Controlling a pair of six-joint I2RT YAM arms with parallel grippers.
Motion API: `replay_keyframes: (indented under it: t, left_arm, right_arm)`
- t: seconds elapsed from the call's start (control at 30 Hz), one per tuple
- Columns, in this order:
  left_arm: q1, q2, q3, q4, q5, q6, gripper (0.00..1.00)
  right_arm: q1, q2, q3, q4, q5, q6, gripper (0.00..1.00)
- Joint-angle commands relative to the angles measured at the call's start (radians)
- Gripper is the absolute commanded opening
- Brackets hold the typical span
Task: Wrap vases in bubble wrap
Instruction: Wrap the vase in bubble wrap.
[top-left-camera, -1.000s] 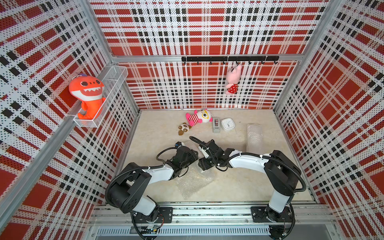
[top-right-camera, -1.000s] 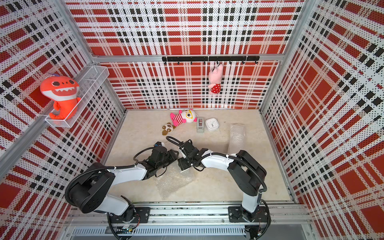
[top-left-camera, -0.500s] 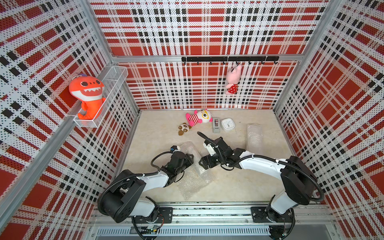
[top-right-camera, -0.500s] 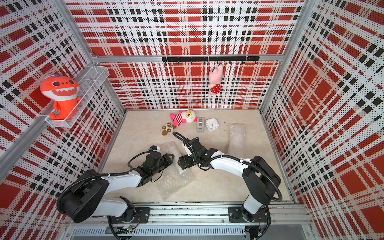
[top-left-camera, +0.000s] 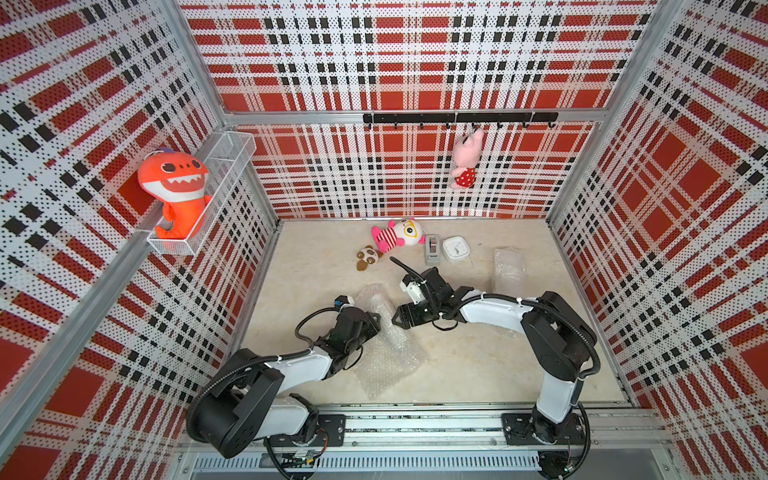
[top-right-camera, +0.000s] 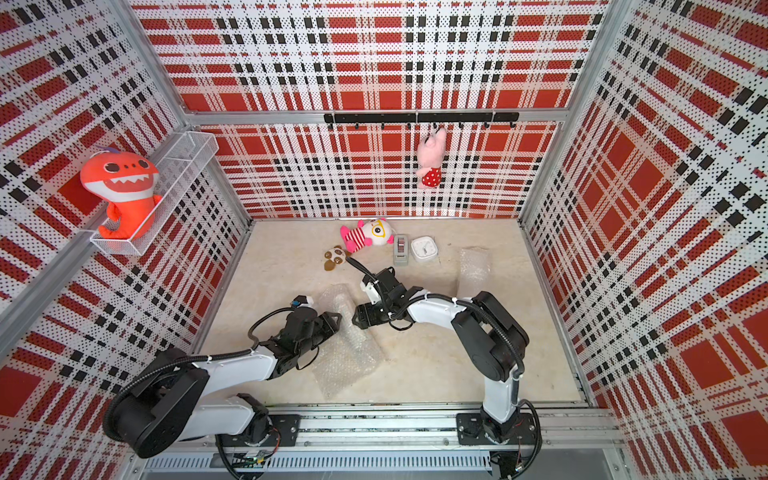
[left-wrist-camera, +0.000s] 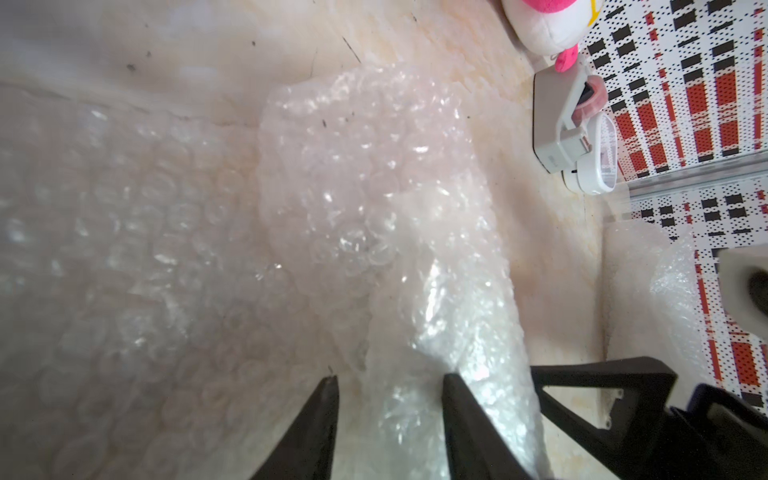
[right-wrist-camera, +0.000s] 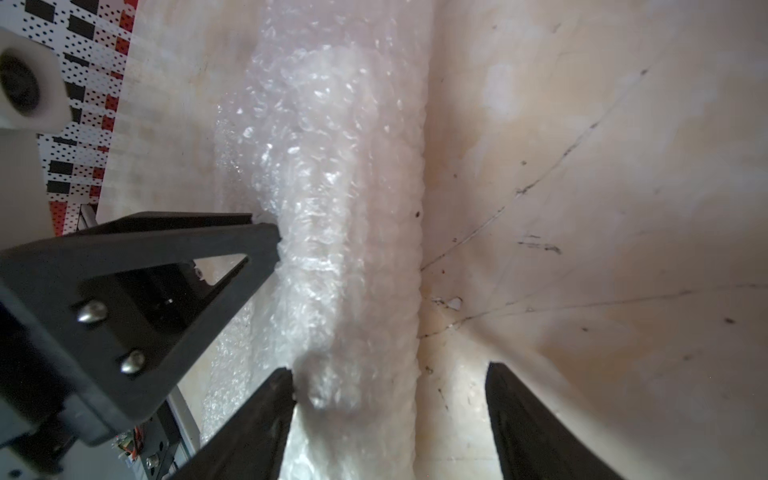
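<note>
At counter (top-left-camera: 457, 374) centre: bubble wrap roll (top-left-camera: 374, 305), part wound, flat tail (top-left-camera: 386, 361) loose toward front; vase not visible. Back right: second bundle (top-left-camera: 509, 270), apparently finished. Left end effector (left-wrist-camera: 388, 382) straddles roll, grip unclear; right end effector (right-wrist-camera: 390, 368) released, one finger touching it.

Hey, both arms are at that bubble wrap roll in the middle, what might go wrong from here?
The left tool and right tool sit at the bubble wrap roll very close together, so they might collide. Both stand open, and the loose flap lies spread out, so the roll may unroll.
</note>
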Motion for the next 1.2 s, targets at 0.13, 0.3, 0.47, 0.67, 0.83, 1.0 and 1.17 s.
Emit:
replay_keyframes:
  t: [0.13, 0.3, 0.47, 0.67, 0.83, 1.0, 1.17]
  left_arm:
    - [0.052, -0.120, -0.028, -0.230, 0.000, 0.043, 0.45]
    - [0.089, -0.267, -0.042, -0.351, -0.017, 0.044, 0.51]
    - [0.137, -0.395, -0.066, -0.463, -0.035, 0.048, 0.54]
    - [0.144, -0.406, -0.085, -0.281, 0.100, 0.008, 0.57]
    - [0.135, -0.284, -0.043, -0.172, 0.162, 0.001, 0.58]
    - [0.088, -0.187, 0.007, -0.104, 0.163, 0.014, 0.59]
    - [0.049, -0.121, 0.025, -0.073, 0.134, 0.020, 0.59]
  right_arm:
    - [0.118, 0.060, 0.055, -0.088, 0.175, -0.032, 0.70]
    - [0.182, 0.111, 0.130, -0.154, 0.278, -0.054, 0.68]
    - [0.223, 0.109, 0.131, -0.152, 0.344, -0.048, 0.68]
    - [0.264, 0.100, 0.145, -0.162, 0.413, -0.061, 0.68]
    - [0.266, 0.092, 0.135, -0.144, 0.413, -0.062, 0.69]
    - [0.266, 0.089, 0.128, -0.137, 0.413, -0.062, 0.69]
    - [0.266, 0.086, 0.120, -0.121, 0.405, -0.056, 0.70]
